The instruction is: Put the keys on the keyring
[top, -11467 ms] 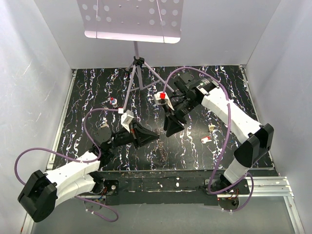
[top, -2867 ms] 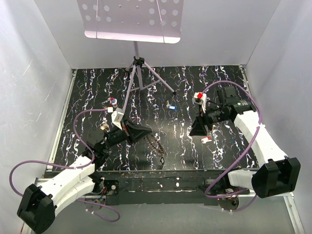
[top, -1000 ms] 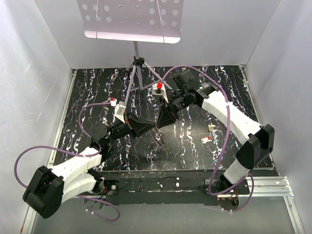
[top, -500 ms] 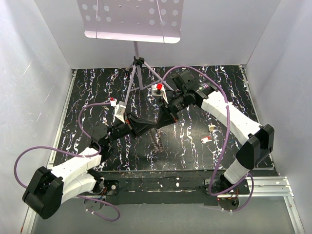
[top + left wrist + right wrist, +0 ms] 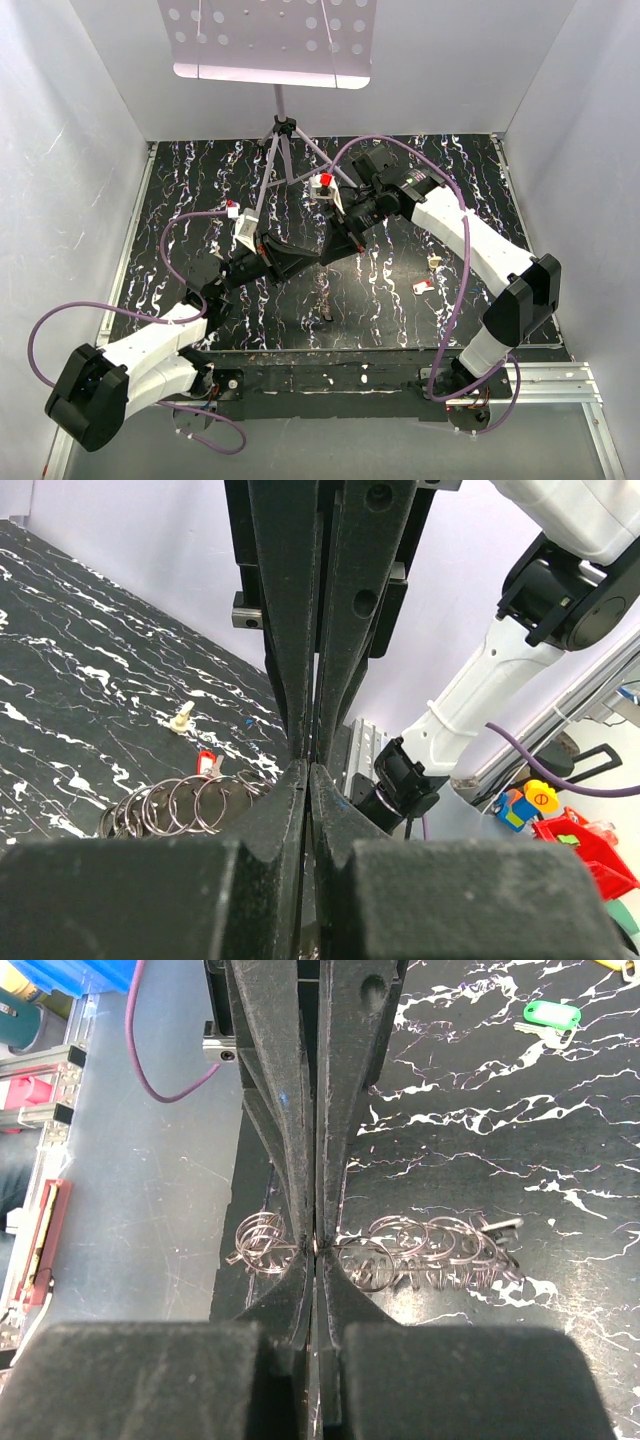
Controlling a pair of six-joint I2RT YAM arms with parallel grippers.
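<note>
The left gripper is closed, its two black fingers pressed flat together. Its tips meet those of the right gripper, which is also fully closed, nose to nose above the middle of the black, white-veined table.

The keyring, a thin grey metal ring crowded with small wire loops, sits exactly at that meeting point. In the right wrist view its loops spread out on both sides of the seam between the tips, and the wire runs into the seam. From above it shows as a thin strand trailing from the joined tips towards the near edge. The left gripper has the wire nipped at its tips. Whether the right gripper also pinches it or only presses against the same spot cannot be made out.

There are two grippers and one keyring. Four keys can be counted, all off the ring:
- A small key with a red plastic head lies on the table well to the right of the grippers.
- A small key with a cream plastic head lies just beyond the red one.
- A small key with a green plastic head shows only in the right wrist view, well clear of the ring.
- A small key with a yellow plastic head shows at the edge of the same view.

One silver music stand stands at the far edge.
</note>
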